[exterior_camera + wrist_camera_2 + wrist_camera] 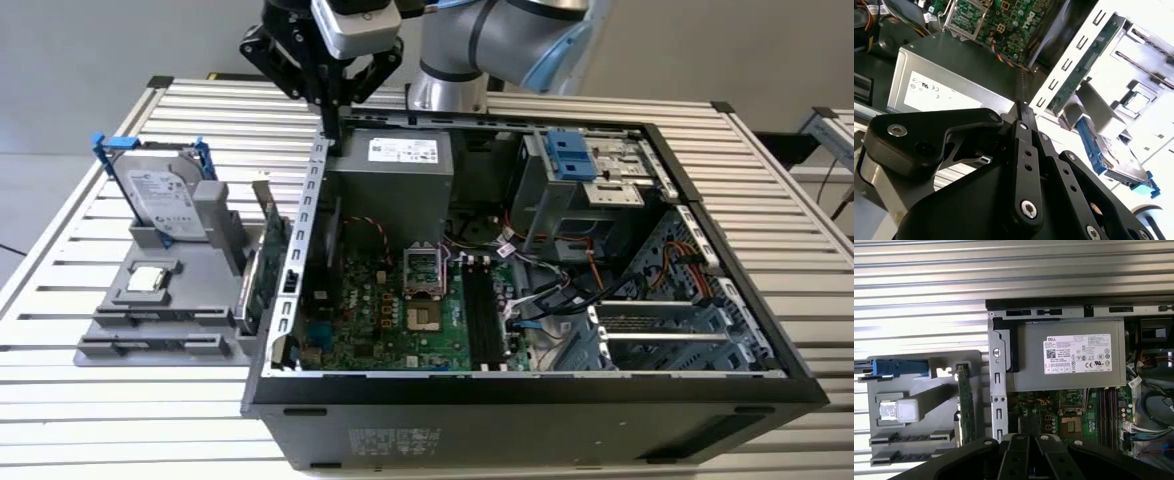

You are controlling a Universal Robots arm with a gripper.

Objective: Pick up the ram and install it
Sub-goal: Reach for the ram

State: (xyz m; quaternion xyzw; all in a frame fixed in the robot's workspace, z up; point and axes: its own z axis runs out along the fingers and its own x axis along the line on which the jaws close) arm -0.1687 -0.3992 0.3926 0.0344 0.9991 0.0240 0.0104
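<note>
Black fingers (330, 118): drawn together into one narrow tip, no gap visible; in both wrist views nothing juts from between them, so I judge them empty.
Where they hang: high over the rear corner of the open case (315, 230), above the power supply (390, 205), touching nothing. The grey holder (200, 300) lies to the exterior view's left of them, the motherboard's black slots (478, 312) to its right.
The ram: too thin to single out. I cannot tell whether it stands in a black slot or lies in a groove of the grey holder. It is neither the green expansion card (275, 262) standing at the holder's edge just beside the case wall, nor the hard drive (167, 195) with blue rails.
Step in hand: by my judgement, free travel well above the work, neither a grasp nor a seating.
Doing it well: closed fingers cannot take a stick, so they must part before any descent; grip the flat faces at mid-length, keep the long edge parallel to the slots, go straight down clear of the case wall and the loose cables (567, 290), and press evenly so both ends seat together.
</note>
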